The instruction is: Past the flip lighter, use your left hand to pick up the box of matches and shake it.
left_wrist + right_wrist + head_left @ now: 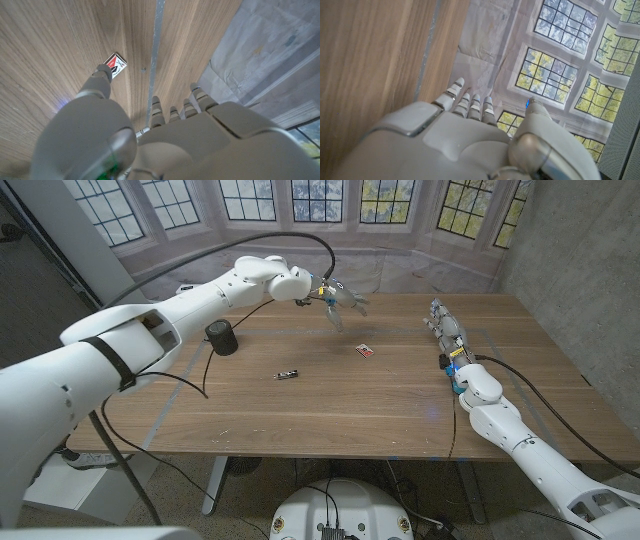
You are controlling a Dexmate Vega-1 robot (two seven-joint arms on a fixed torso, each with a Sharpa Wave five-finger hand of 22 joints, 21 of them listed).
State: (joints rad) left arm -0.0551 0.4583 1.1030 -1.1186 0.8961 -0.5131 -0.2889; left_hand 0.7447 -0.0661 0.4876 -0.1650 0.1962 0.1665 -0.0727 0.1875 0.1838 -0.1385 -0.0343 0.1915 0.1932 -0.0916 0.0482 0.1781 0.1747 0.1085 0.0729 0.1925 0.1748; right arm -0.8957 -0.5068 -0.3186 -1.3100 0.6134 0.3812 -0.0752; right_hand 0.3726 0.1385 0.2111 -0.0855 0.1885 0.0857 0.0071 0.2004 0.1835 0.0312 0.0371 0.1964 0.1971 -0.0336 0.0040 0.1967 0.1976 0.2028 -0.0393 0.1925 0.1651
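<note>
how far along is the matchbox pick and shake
Early. Done: the left robot hand has reached out past the flip lighter. In hand: it hovers open above the table, short of the box of matches, which lies untouched. Left: grasp, lift, shake. The right robot hand waits at the side.

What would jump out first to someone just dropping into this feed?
The left hand hangs open above the far middle of the wooden table, just short of the small red matchbox. Nearer lies the slim dark lighter, and a black cylinder stands to the left.
</note>
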